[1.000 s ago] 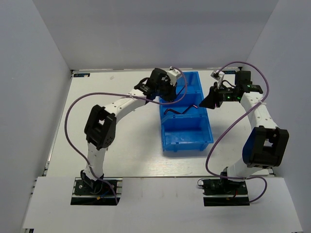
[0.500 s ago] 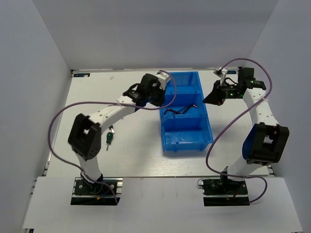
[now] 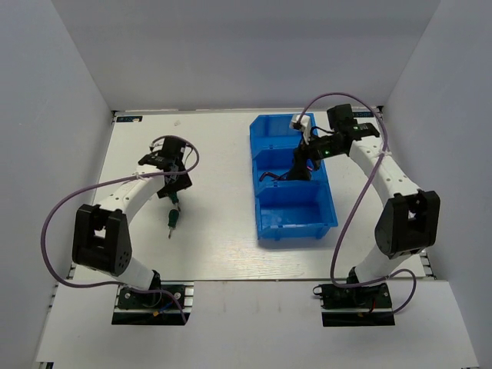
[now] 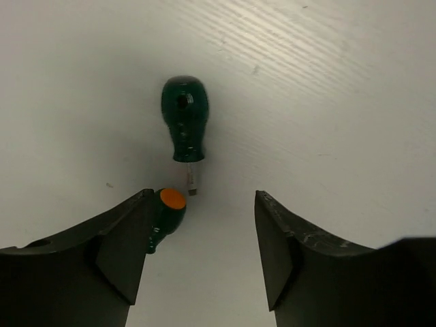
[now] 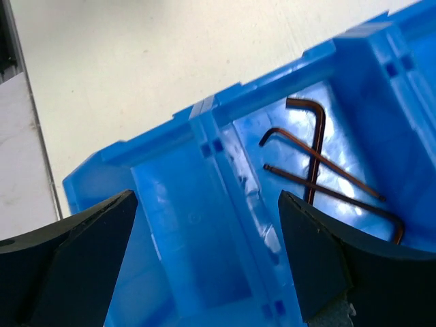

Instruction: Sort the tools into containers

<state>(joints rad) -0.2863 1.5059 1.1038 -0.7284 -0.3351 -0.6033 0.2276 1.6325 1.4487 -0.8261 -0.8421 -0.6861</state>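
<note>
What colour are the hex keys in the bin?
Dark brown hex keys, clearest in right wrist view.

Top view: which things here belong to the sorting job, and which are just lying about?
For the job:
blue bin
hex keys, already in its middle compartment
green-handled screwdrivers, two, loose on the table

Just lying about:
purple cables, the arms' own wiring

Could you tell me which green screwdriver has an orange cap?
The half-hidden screwdriver beside the left gripper; the other screwdriver, lying clear ahead, has an all-green handle.
</note>
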